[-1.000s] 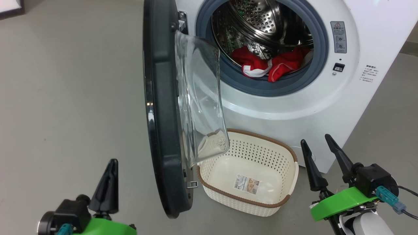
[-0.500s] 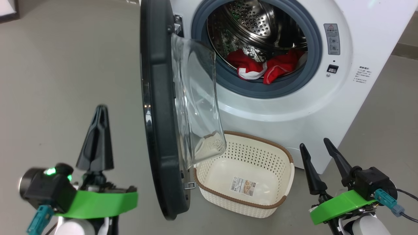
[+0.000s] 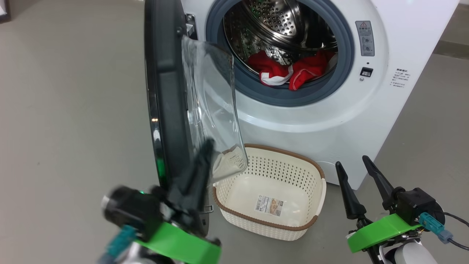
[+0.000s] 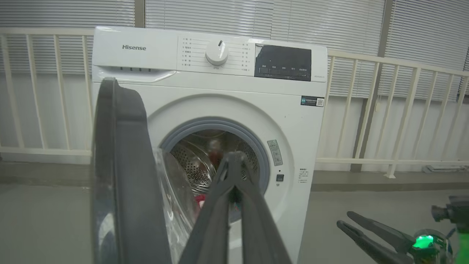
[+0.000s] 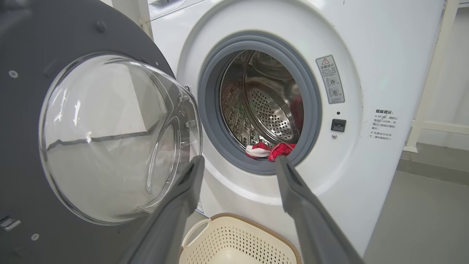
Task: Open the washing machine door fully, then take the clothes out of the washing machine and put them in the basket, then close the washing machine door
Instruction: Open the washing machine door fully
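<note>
While the washing machine door [image 3: 165, 91] stands only half swung out, edge-on to the room, the robot's left gripper [image 3: 207, 145], its two fingers pressed together on nothing, reaches in at the door's lower inner side beside the glass bowl [image 3: 209, 102]; whether it touches is lost in blur. The right gripper [image 3: 351, 161] hangs low, fingers apart. Red clothes [image 3: 289, 71] lie at the lip of the washing machine [image 3: 311, 121] drum [image 3: 278, 22], the basket [image 3: 263, 225] empty on the floor [image 3: 73, 110] below. Next, it seems, a steady outward push must finish the opening.
</note>
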